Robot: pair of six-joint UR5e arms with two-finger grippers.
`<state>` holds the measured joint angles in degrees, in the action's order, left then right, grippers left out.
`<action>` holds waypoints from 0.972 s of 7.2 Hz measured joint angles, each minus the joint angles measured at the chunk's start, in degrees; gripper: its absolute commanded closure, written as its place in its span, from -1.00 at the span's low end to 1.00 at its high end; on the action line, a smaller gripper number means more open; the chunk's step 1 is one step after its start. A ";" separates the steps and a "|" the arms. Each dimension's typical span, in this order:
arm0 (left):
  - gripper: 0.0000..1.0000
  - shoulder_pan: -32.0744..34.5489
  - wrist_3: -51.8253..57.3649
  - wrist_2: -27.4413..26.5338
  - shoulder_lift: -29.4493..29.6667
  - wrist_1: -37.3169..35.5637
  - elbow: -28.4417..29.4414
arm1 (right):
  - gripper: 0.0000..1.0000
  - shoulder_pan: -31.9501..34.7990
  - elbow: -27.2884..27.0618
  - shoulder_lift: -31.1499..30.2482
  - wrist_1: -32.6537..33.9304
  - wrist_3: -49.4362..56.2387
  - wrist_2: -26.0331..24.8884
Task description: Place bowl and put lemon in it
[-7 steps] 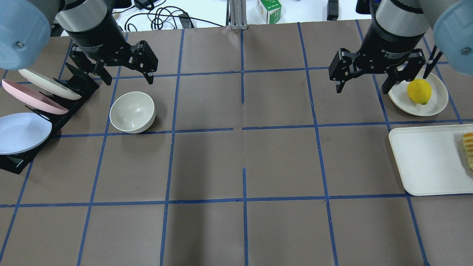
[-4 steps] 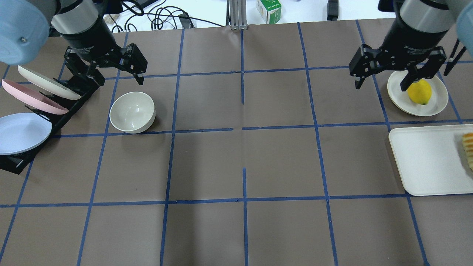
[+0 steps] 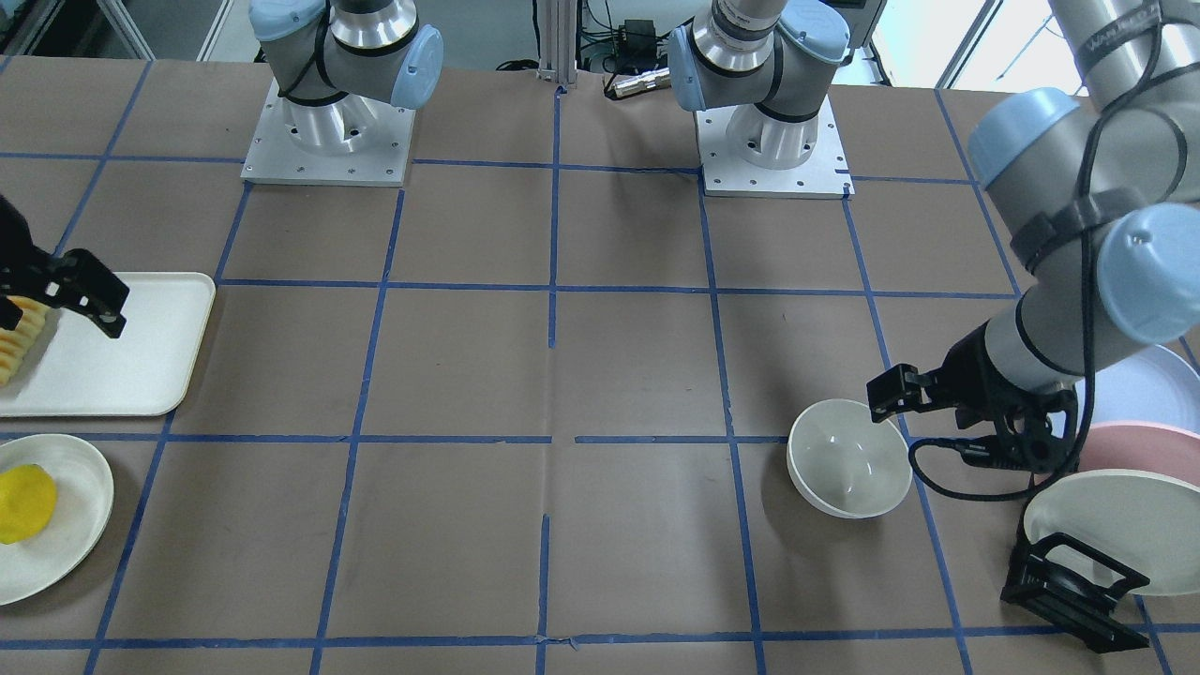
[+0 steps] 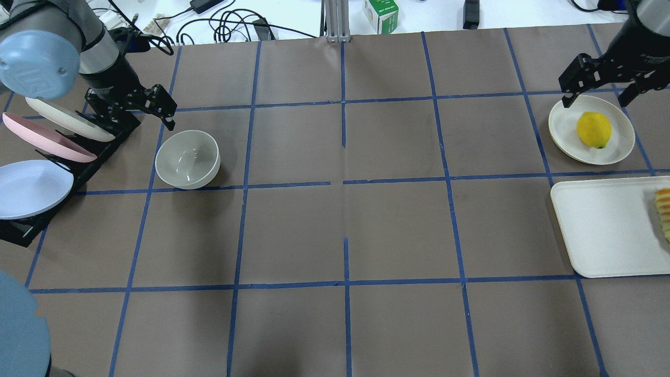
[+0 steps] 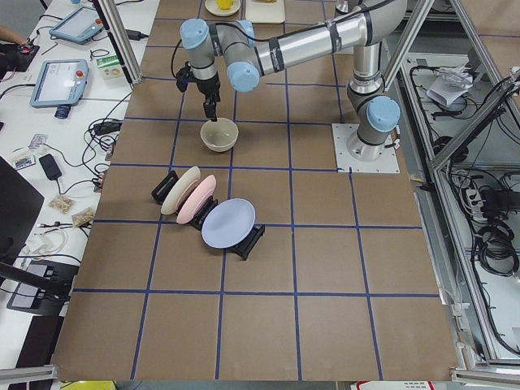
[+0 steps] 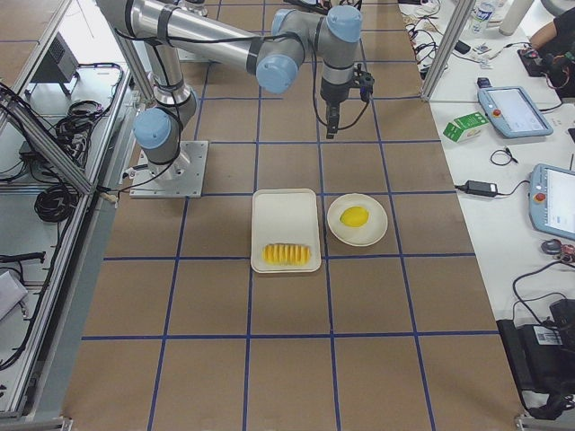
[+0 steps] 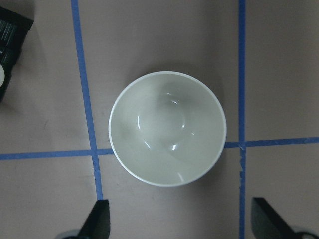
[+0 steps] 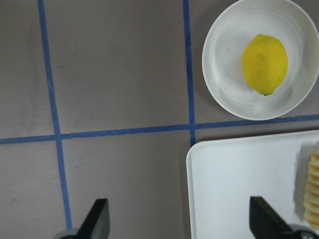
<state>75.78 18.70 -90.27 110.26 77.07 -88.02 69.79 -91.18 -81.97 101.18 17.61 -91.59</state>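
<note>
Overhead, the left gripper (image 4: 137,107) hangs spread at the bowl's (image 4: 187,159) 10 o'clock. The front-facing view crops the right gripper (image 4: 602,89); overhead shows it spread at the lemon's (image 4: 594,130) 12 o'clock.

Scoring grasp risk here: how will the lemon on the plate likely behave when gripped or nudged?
The lemon is oval and lies loose on the shallow plate, so a nudge would probably roll it. Its bumpy skin likely gives fair grip, though the rounded sides could slip from an off-centre pinch. It looks solid, probably not fragile.
</note>
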 measured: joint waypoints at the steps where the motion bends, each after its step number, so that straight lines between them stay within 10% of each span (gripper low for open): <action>1: -1.00 -0.83 1.72 0.00 2.12 -5.48 -2.50 | -1.00 -1.98 -0.07 3.01 3.26 3.46 0.19; 6: -0.85 -1.86 2.24 0.11 6.64 -17.64 -9.80 | -1.00 -9.50 0.66 15.76 18.07 16.78 0.91; 7: -0.11 -2.29 0.39 0.35 7.08 -17.69 -9.97 | -1.00 -9.62 0.73 17.21 20.21 17.06 0.83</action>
<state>73.49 19.09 -89.92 117.34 59.38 -97.99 60.17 -90.45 -64.76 121.39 34.67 -90.76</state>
